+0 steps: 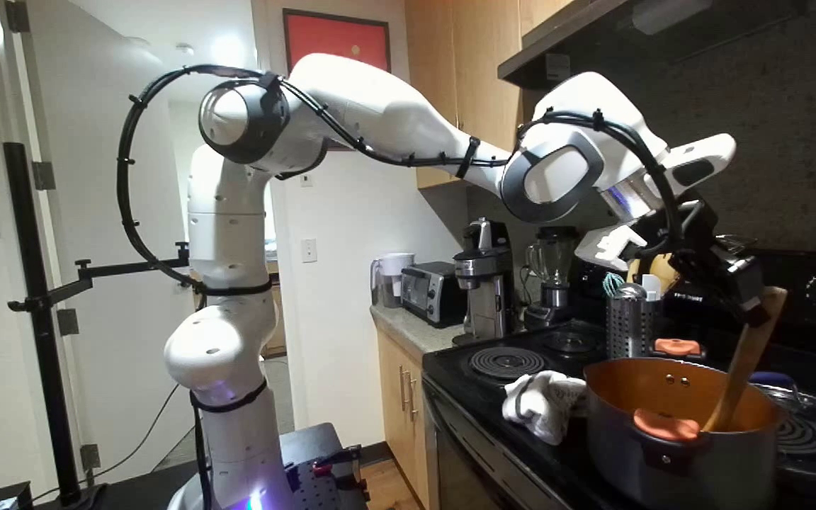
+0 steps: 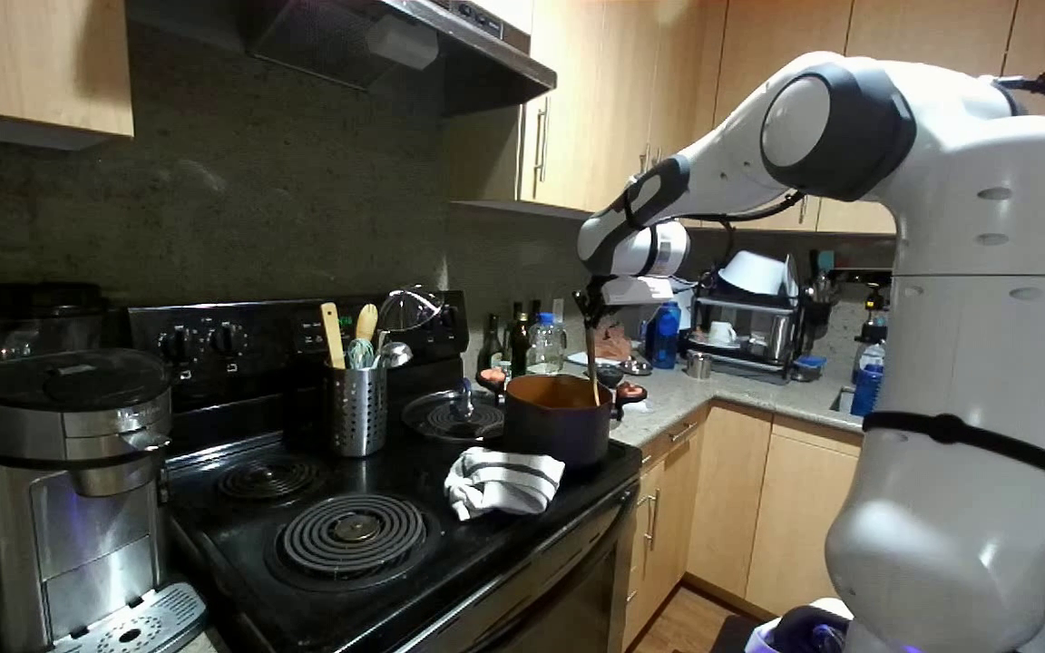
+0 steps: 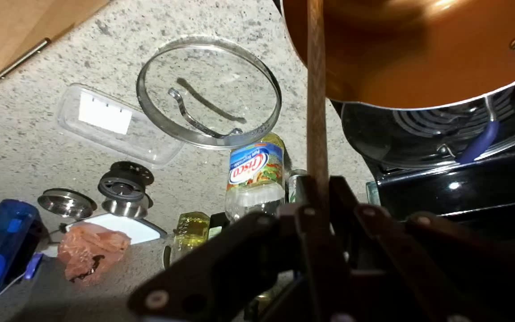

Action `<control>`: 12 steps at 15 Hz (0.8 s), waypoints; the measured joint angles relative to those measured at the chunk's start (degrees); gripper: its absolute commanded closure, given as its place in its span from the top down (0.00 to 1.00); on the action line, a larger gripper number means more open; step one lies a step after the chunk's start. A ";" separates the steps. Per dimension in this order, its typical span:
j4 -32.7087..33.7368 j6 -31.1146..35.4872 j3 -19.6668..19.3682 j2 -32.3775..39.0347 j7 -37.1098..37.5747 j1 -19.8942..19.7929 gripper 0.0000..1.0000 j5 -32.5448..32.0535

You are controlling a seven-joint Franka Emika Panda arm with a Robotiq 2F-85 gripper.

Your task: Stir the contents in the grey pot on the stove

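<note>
The grey pot (image 1: 677, 471) stands on the black stove (image 2: 214, 521), near its counter-side end. The pot also shows in an exterior view (image 2: 559, 435), and its orange-brown inside fills the top right of the wrist view (image 3: 400, 76). My gripper (image 3: 321, 184) is shut on a wooden spoon (image 3: 316, 98). In an exterior view the gripper (image 1: 755, 315) is above the pot's rim. The spoon (image 1: 741, 375) slants down from it into the pot. Its lower end is hidden by the pot's wall. The contents are hidden or out of view.
A striped towel (image 2: 500, 481) lies against the pot. A metal utensil holder (image 2: 359, 413) stands behind on the stove. A glass lid (image 2: 432, 415) covers a back burner. Another glass lid (image 3: 208, 91) and an oil bottle (image 3: 257, 170) are on the counter. A range hood (image 1: 592, 42) hangs above.
</note>
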 measured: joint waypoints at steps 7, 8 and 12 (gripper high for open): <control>-6.17 0.46 0.99 -5.69 -0.02 2.90 0.03 -2.38; -6.88 0.61 1.22 -6.48 -0.02 3.45 0.03 -2.45; -8.64 0.83 2.27 -8.50 -0.01 5.23 0.03 -2.34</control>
